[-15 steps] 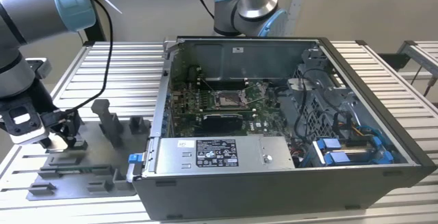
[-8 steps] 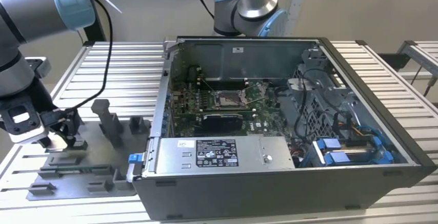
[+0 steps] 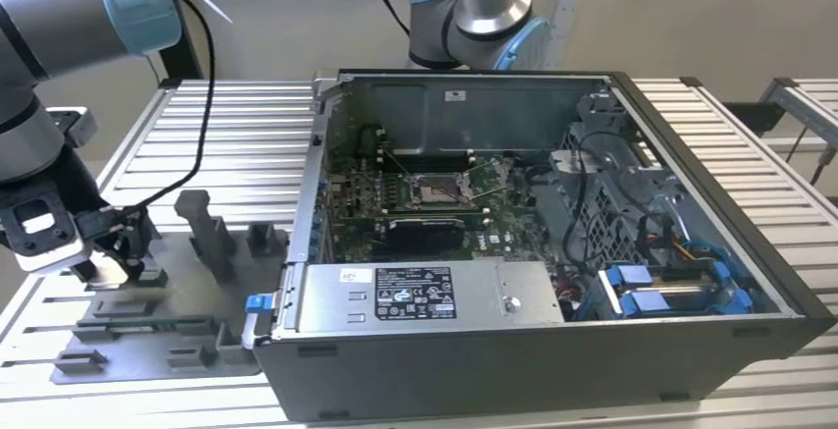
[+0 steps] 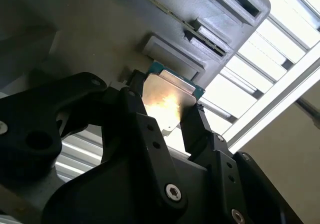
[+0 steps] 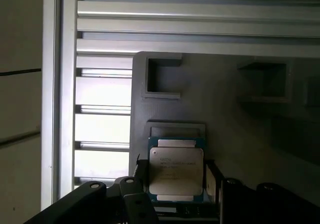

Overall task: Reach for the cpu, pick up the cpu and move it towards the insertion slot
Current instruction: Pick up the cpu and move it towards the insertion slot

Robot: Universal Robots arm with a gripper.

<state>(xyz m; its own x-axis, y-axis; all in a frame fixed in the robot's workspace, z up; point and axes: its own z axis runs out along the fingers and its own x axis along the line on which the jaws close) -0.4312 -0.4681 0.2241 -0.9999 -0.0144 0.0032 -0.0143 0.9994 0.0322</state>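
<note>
One cpu (image 5: 176,176), flat, silvery face up, pinched by the gripper (image 4: 165,104)

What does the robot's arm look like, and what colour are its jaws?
The arm is a thick silver-grey tube with light blue caps at its joints, and a thin black cable hangs beside it. The gripper is chunky and black, with round screw heads on it. Its jaws are black too.
</note>
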